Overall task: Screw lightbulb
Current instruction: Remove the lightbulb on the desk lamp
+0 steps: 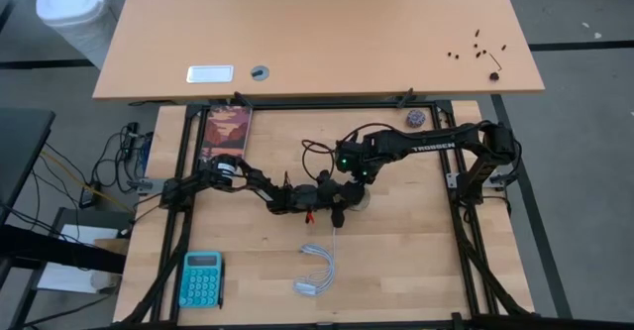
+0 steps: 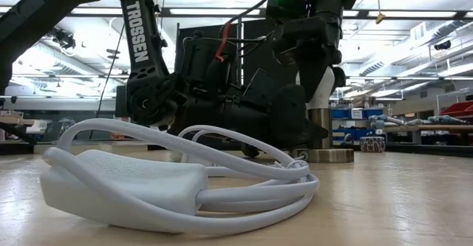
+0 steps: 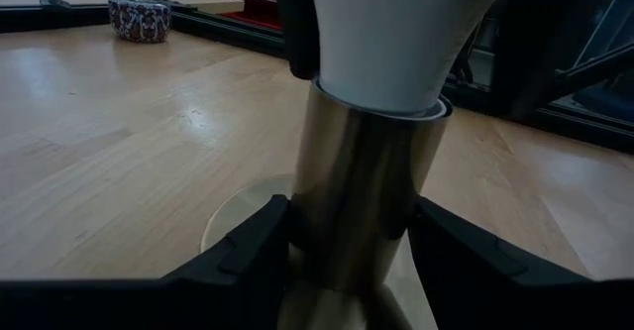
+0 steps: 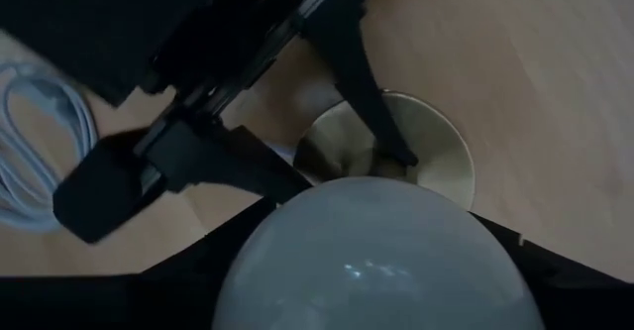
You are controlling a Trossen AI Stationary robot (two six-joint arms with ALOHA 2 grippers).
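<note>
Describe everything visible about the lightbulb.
The lightbulb is smooth, matte white and pear-shaped, standing upright with its narrow end seated in a shiny metal socket tube on a round brass-coloured base. The right tool grips its rounded top from above; the left tool clamps the socket tube below it. Its screw base is hidden.

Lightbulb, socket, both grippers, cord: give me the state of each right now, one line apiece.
lightbulb: upright, seated in the socket, held from above.
socket: upright on its round base, clamped at the stem.
left gripper: shut on socket.
right gripper: shut on lightbulb.
white cord: coiled loose on the table, untouched.
</note>
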